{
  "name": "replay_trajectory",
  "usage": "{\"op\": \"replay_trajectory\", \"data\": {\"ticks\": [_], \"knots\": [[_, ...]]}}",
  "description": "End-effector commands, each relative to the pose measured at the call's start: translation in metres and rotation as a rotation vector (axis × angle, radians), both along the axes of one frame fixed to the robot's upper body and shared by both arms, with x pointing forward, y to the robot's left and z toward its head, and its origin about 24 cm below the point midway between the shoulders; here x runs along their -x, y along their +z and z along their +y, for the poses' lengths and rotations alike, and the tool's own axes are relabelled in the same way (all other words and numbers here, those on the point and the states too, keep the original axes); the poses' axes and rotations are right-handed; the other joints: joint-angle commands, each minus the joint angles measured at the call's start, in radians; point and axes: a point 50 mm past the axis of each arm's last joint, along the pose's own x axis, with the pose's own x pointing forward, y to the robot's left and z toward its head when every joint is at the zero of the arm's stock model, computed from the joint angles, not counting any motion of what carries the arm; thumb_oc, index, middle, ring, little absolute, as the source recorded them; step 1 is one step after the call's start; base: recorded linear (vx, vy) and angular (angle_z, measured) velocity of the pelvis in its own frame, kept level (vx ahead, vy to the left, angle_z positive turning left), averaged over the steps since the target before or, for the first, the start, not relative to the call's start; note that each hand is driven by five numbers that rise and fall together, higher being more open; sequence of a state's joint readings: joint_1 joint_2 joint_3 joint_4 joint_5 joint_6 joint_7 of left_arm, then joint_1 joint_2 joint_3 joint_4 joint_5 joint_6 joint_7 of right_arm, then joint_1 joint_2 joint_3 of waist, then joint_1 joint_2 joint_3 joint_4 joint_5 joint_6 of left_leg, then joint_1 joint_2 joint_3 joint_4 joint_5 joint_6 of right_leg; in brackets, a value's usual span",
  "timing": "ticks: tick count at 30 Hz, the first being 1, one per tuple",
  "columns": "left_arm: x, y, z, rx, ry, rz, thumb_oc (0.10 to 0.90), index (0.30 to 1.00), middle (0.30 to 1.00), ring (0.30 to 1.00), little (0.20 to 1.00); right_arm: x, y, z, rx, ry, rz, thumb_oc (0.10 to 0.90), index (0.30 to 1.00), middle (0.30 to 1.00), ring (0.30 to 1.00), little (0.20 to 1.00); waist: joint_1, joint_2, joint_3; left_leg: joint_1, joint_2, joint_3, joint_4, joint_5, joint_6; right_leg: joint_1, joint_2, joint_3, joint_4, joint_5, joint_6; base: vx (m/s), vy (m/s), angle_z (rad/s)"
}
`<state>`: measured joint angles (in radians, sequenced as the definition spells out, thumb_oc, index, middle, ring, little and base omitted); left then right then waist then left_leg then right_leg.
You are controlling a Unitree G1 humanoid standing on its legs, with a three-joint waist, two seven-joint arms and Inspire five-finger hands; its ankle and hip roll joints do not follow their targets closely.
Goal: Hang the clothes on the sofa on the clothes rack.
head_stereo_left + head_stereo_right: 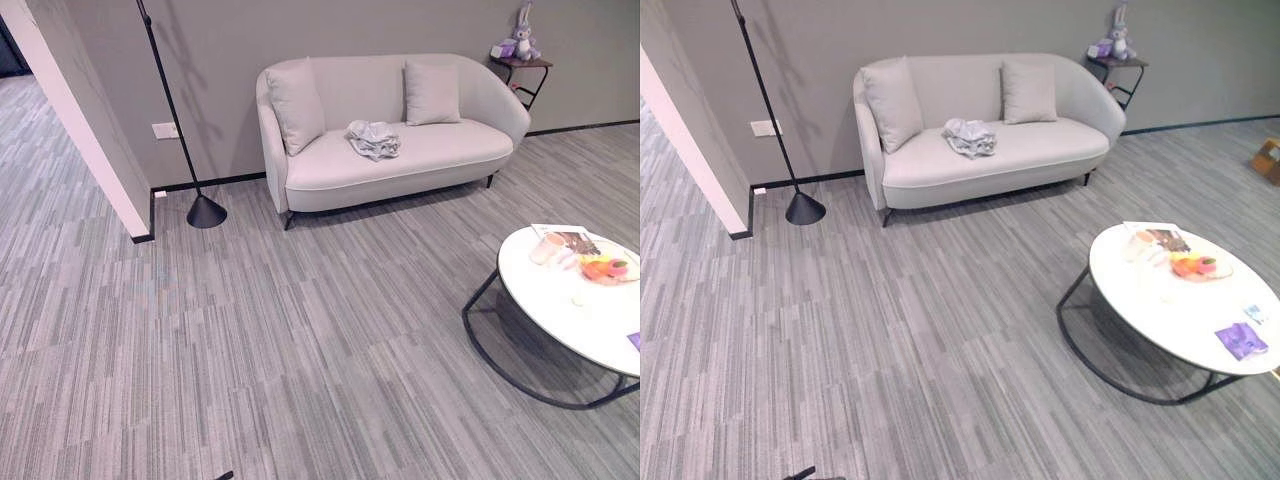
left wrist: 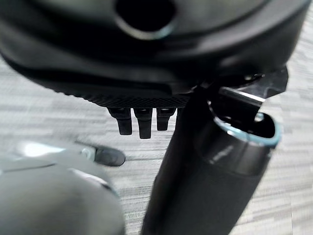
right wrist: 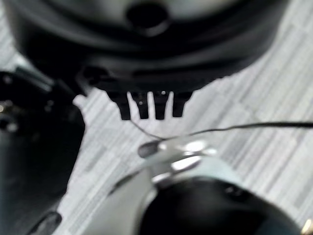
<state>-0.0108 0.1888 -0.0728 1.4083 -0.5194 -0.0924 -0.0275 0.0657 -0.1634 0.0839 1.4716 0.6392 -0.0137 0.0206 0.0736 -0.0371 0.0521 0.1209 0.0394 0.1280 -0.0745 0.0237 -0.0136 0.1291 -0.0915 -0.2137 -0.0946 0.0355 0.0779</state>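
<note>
Crumpled garment on the sofa, seen from across the room — the approach not yet made.

The pale clothes [image 1: 374, 139] lie bunched on the seat of the light two-seat sofa [image 1: 420, 165], between its two cushions [image 1: 296, 103], well apart from both hands. The left hand [image 2: 142, 120] and right hand [image 3: 146, 105] hang over bare carpet with fingers straight and relaxed, holding nothing — judged idle for walking. The black pole on a cone base [image 1: 204, 211] beside the sofa is probably the rack. A round white coffee table [image 1: 575, 310] carrying a fruit plate [image 1: 605, 268] stands to the right, likely clear of a straight path; a small side table with a plush rabbit [image 1: 520, 33] sits beyond the sofa.
</note>
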Motion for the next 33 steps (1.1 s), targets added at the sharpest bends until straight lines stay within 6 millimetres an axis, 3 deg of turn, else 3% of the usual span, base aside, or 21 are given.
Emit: {"op": "replay_trajectory", "data": {"ticks": [1, 13, 20, 33], "knots": [[-0.021, 0.002, -0.006, -0.003, 0.001, -0.058, 0.8, 0.9, 0.9, 0.9, 0.9, -0.014, 0.001, -0.004, 0.019, 0.017, -0.05, 0.8, 0.9, 0.9, 0.9, 0.9, 0.001, -0.006, -0.029, -0.047, -0.011, -0.026, -0.013, -0.027, -0.02, 0.013, -0.005, 0.023, 0.007, -0.025, 0.013, -0.01, -0.065, 0.02], [-0.008, -0.002, -0.016, 0.028, -0.093, -0.006, 0.8, 0.9, 0.9, 0.9, 0.9, 0.0, 0.001, -0.003, 0.018, 0.107, 0.005, 0.8, 0.9, 0.9, 0.9, 0.9, -0.021, 0.008, -0.048, -0.024, 0.0, -0.037, -0.013, -0.037, -0.03, 0.028, 0.007, 0.034, 0.007, -0.046, 0.005, 0.0, -0.023, 0.05], [-0.008, -0.003, -0.022, 0.025, -0.238, 0.019, 0.8, 0.9, 0.9, 0.9, 0.9, -0.006, 0.001, -0.003, 0.015, 0.201, 0.002, 0.8, 0.9, 0.9, 0.9, 0.9, -0.037, 0.011, -0.053, -0.007, -0.003, -0.026, -0.013, -0.052, -0.025, 0.032, 0.003, 0.059, 0.007, -0.042, 0.007, 0.02, 0.024, -0.07], [-0.013, -0.001, -0.018, -0.004, -0.291, 0.015, 0.8, 0.9, 0.9, 0.9, 0.9, -0.014, 0.001, -0.001, 0.007, 0.27, -0.009, 0.8, 0.9, 0.9, 0.9, 0.9, -0.035, 0.021, -0.051, 0.006, -0.023, -0.029, -0.013, -0.071, -0.009, 0.042, -0.022, 0.063, 0.007, -0.034, 0.017, 0.03, 0.036, -0.03]]}}
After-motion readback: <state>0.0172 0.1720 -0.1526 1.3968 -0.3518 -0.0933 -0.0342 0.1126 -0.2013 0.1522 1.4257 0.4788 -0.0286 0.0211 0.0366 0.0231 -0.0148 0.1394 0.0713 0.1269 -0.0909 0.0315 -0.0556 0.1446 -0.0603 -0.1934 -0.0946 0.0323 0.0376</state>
